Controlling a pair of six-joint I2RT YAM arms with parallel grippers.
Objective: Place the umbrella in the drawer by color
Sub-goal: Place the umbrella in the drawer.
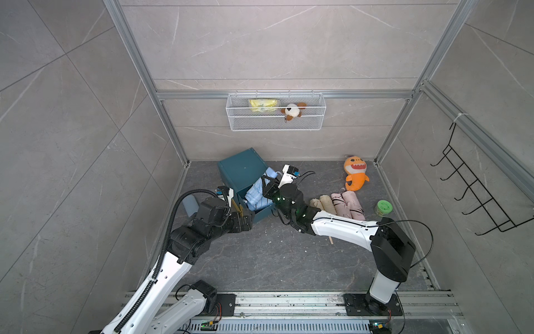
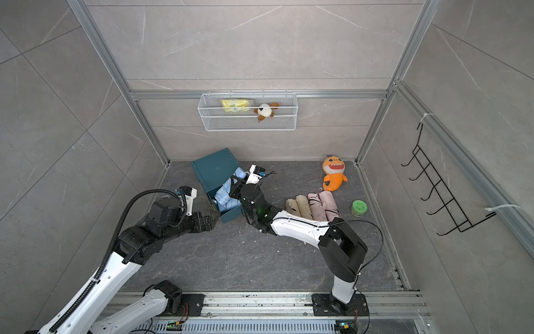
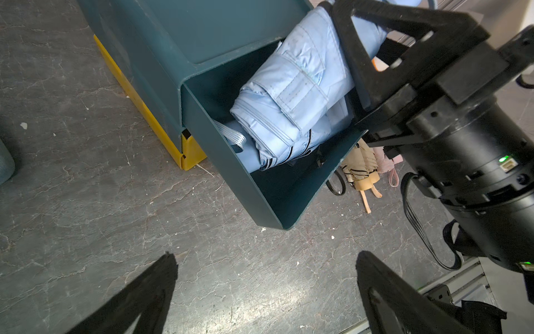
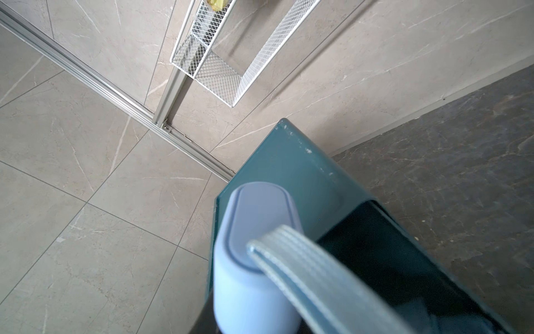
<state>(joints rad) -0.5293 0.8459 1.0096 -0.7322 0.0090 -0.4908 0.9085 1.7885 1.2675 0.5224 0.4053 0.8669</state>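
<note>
Two likely slips. Keeps the left gripper [image 3: 265,256] spread wide and empty, just short of the drawer [image 3: 274,202] corner; may knock the drawer askew with any push forward. Pinches the umbrella [image 3: 289,95] in the right gripper [image 1: 267,186], fabric end down inside the drawer, handle poking up past the fingers beside the cabinet [image 1: 242,170] top. On release, may leave it slanted and proud of the rim, likely jamming the drawer on closing, or catch the strap on a finger.

Elsewhere: bluish cylinder [image 1: 189,205] left of the left gripper; yellow drawer [image 3: 192,151] ahead of it, under the teal one. Right of the right gripper: beige umbrellas [image 1: 322,204], pink umbrellas [image 1: 348,205], jar [image 1: 383,208], shark toy [image 1: 355,173]. In the way of seating it flat: what looks like another blue bundle underneath, and the right arm across the drawer mouth.
</note>
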